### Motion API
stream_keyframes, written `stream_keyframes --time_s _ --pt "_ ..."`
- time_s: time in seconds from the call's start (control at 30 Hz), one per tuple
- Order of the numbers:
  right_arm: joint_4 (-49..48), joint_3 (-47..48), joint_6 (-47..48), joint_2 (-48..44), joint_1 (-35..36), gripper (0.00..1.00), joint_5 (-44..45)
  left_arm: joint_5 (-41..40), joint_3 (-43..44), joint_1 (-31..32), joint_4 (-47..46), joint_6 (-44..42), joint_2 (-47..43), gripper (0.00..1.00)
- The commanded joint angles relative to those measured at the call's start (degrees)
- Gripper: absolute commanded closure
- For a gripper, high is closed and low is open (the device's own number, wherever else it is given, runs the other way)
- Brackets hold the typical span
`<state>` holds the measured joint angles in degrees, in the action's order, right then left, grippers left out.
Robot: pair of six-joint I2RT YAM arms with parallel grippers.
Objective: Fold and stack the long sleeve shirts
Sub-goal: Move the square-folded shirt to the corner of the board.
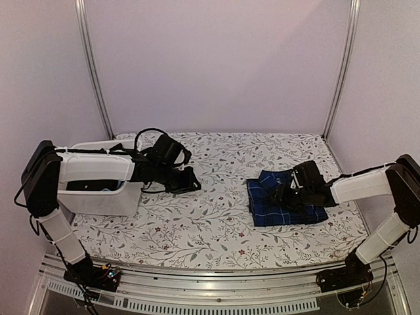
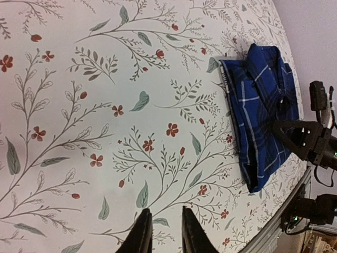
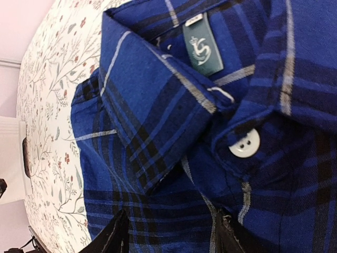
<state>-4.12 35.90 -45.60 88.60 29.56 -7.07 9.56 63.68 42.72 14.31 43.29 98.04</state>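
Note:
A navy blue plaid shirt [image 1: 277, 213] lies folded on the flowered tablecloth at the right, collar up. My right gripper [image 1: 287, 194] hovers low over its collar end, jaws partly open and empty. In the right wrist view [image 3: 171, 232] the shirt [image 3: 158, 105] fills the frame, with a green neck label [image 3: 201, 47] and a white button [image 3: 245, 143]. My left gripper [image 1: 190, 180] is over bare cloth left of centre, its fingers a little apart with nothing between them [image 2: 163, 224]. The shirt [image 2: 258, 126] shows far to the right in the left wrist view. Dark and light-blue fabric [image 1: 95, 186] lies in a bin.
A white plastic bin [image 1: 98, 202] stands at the left edge under my left arm. The flowered tablecloth [image 1: 216, 223] covers the table. Metal frame posts [image 1: 340, 72] stand at the back corners, and a metal rail [image 1: 216, 285] runs along the near edge.

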Motion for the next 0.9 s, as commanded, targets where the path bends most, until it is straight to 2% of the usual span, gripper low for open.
stream_keyframes --time_s 0.0,0.27,0.37,0.43,0.5,0.67,0.87 --pt "3.85 -5.95 -2.68 -6.45 -3.71 0.45 1.98 1.03 0.87 -0.40 -1.18 0.02 0.48 0.80" --pt "6.33 -13.61 -4.91 -19.44 -9.89 0.45 2.97 2.05 2.14 -0.15 -1.60 -0.13 1.73 0.80" --pt "8.77 -10.01 -1.02 -21.29 -8.67 0.43 1.74 2.08 2.30 -0.09 -1.71 -0.21 1.90 0.80" --pt "12.63 -5.26 1.60 -21.06 -4.65 0.42 5.27 2.21 2.49 -0.07 -1.80 -0.21 2.10 0.81" --pt "12.98 -1.80 4.51 -20.47 -2.08 0.42 5.23 2.17 2.67 -0.01 -1.80 -0.13 2.18 0.81" --pt "10.60 5.55 14.15 -12.61 -1.13 0.44 -6.01 2.18 3.17 0.08 -1.97 0.10 2.17 0.81" --pt "14.32 16.25 26.60 2.66 0.82 0.50 -8.84 1.73 3.56 0.11 -1.26 -0.14 1.73 0.81"
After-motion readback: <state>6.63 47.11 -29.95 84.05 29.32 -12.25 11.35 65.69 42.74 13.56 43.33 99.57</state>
